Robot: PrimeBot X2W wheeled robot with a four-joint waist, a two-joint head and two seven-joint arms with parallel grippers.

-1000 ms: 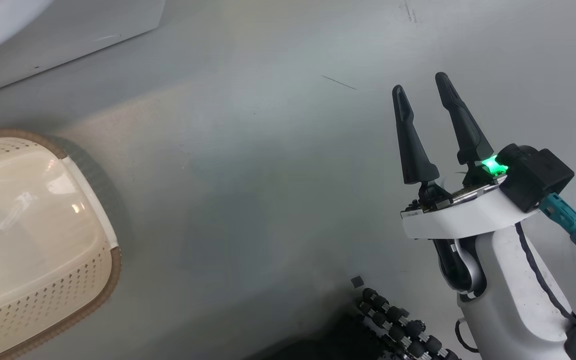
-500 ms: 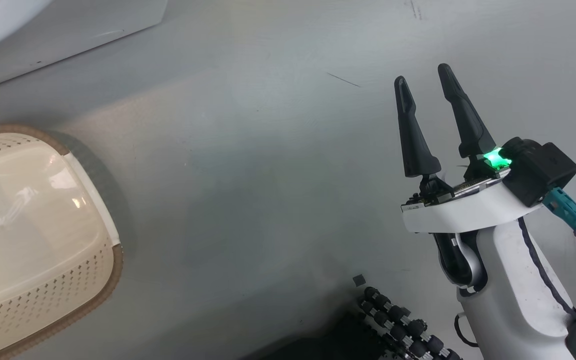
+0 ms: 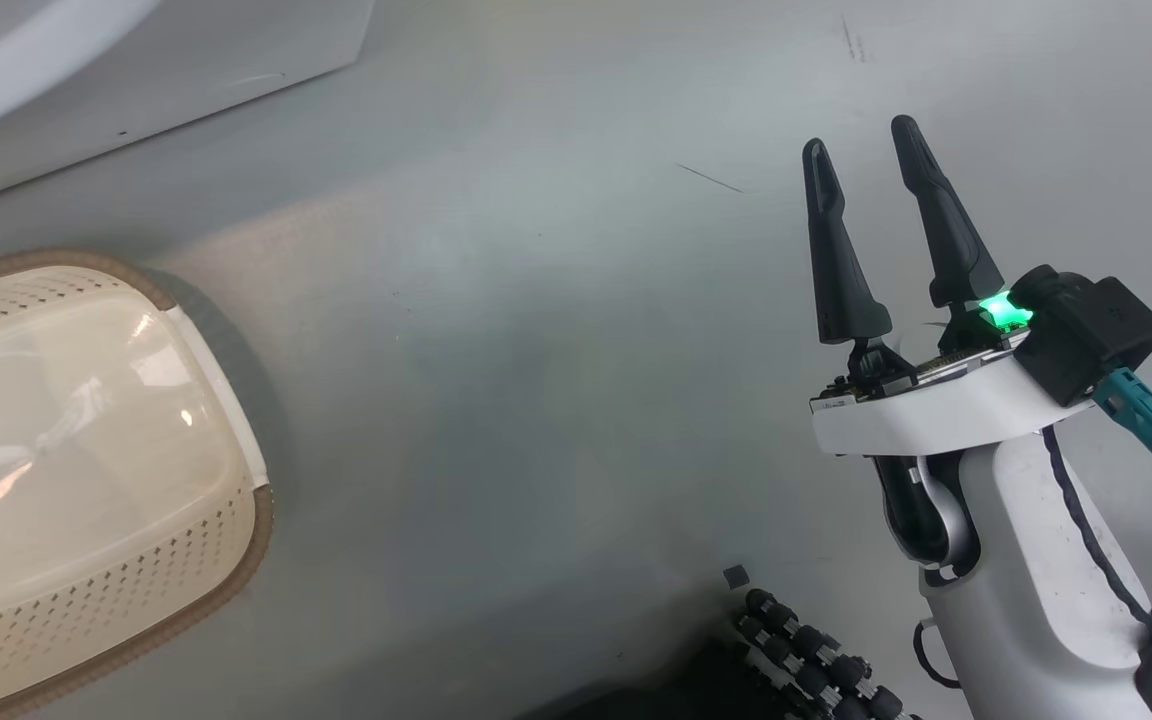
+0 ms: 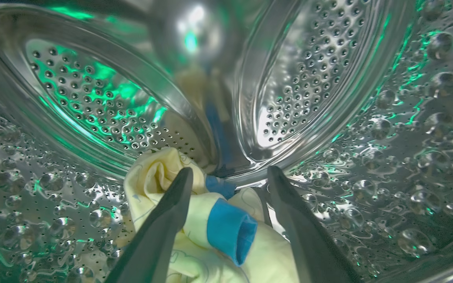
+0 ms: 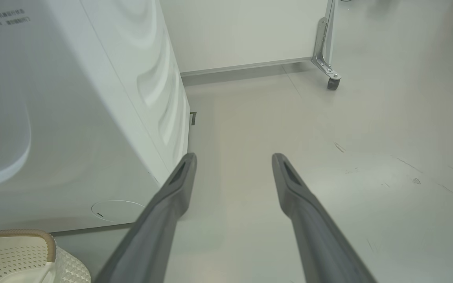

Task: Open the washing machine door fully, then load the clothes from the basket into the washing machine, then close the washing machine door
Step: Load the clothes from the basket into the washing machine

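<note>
Clothes (image 4: 210, 232), soft cream cotton with a blue cuff, lie crumpled in the dimpled steel drum (image 4: 92, 102) between the open left pincer (image 4: 228, 177); right pincer (image 3: 864, 150) spread empty over smooth floor (image 3: 536, 350).

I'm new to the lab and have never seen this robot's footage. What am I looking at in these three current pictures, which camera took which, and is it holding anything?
This is a wheeled robot with two arms, each ending in a gripper with two long dark fingers. One camera sits on its head and one on each wrist.

The head view looks down at a grey floor. The right gripper hangs open and empty over it. At the left stands a cream basket with a brown rim; no clothes show in the visible part. A corner of the white washing machine is at the top left.

The left wrist view looks from inside the machine's shiny perforated drum. The left gripper is open, and a cream garment with a blue cuff lies between its fingers, seemingly released.

The right wrist view shows the washing machine's side and floor.
</note>
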